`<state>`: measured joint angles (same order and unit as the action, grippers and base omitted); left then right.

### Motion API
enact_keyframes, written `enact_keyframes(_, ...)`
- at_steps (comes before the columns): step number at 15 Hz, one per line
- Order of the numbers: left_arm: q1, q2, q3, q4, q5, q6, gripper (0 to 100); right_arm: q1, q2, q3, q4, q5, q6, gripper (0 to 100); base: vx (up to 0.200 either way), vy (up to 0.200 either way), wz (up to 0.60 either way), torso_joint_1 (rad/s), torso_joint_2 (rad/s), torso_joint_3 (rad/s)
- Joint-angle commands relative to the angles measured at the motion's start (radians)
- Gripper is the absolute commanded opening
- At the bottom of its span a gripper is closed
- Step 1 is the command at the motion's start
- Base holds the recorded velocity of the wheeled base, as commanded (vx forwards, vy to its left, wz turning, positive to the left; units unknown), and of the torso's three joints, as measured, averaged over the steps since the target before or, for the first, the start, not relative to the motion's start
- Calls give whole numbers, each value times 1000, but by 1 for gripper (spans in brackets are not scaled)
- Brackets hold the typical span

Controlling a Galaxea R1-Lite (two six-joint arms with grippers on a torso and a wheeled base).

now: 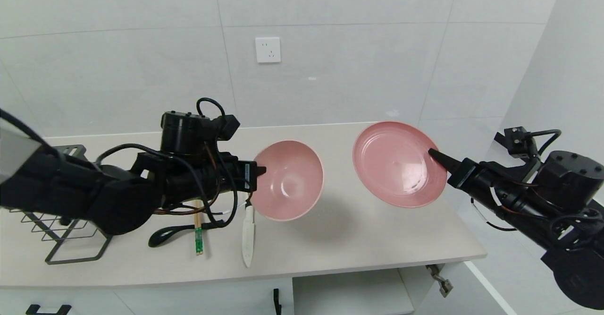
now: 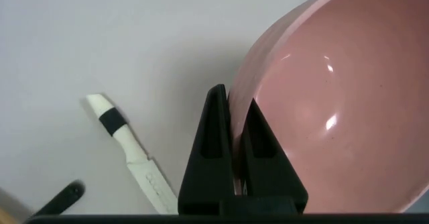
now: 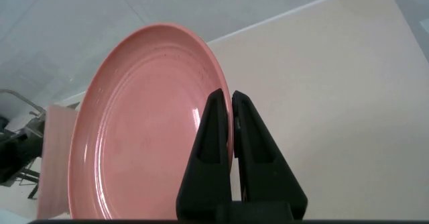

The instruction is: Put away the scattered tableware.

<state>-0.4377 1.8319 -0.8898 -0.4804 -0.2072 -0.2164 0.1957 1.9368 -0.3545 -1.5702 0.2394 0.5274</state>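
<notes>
Bowl (image 1: 289,180) rim pinched by left end effector (image 1: 259,169), plate (image 1: 398,164) rim by right end effector (image 1: 431,152). Advice: move slowly toward rack (image 1: 71,259), bowl first.

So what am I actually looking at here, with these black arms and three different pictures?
It is a robot with two arms, each ending in a claw. The wide picture comes from a camera on its head, the two close ones from cameras on its wrists. The left claw pinches the rim of a pink bowl, the right claw the rim of a pink plate, both held above the counter. On it lie a white knife, chopsticks and a black spoon, beside a wire rack.
</notes>
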Motion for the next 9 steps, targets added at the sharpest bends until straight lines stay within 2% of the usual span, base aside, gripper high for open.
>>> enact_keyframes(1,34,-197,98,-4,-12,0,0,-2,-38,-3,-1,1,0,0,0,0,0,0,0,0)
enact_keyframes(3,66,-281,149,-35,-11,-1,0,-7,-39,0,-1,1,0,0,0,0,0,0,0,0)
enact_keyframes(5,94,-364,256,-47,-77,-1,0,-4,-59,5,-1,1,0,0,0,0,0,0,0,0)
enact_keyframes(7,99,-430,379,-150,-96,9,0,-2,-59,8,-1,1,-1,0,0,0,0,0,0,0)
enact_keyframes(8,99,-456,442,-231,-96,6,0,-6,-58,-1,-1,1,-1,0,0,0,0,0,0,0)
enact_keyframes(9,97,-467,483,-273,-96,6,0,-9,-58,-3,-1,0,-1,0,0,0,0,0,0,0)
